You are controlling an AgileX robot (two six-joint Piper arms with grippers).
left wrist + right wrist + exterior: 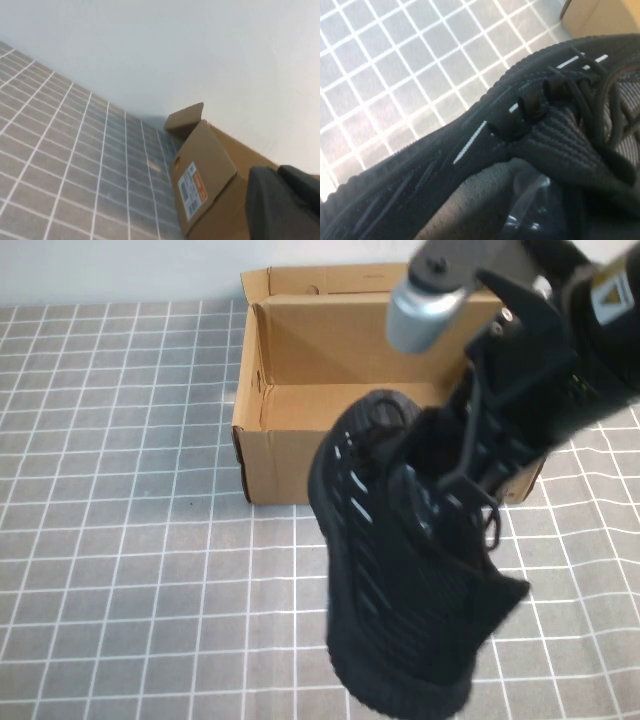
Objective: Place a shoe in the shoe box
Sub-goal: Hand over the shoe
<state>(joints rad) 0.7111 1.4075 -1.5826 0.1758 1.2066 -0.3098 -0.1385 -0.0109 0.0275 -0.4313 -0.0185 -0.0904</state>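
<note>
A white label with an orange patch and a barcode sits on the end wall of the brown corrugated cardboard shoe box (300,465); its writing is too small to read; the box stands open at the far edge of the grey grid-patterned table cover (110,540), with wide bare cover to its left and in front; the right gripper (470,475) reaches down from the upper right, clamped on the collar of the black knit sneaker (400,580), which hangs tilted in the air before the box's near wall; the left gripper (285,200) shows only as a dark edge beside the box, closed and holding nothing.
</note>
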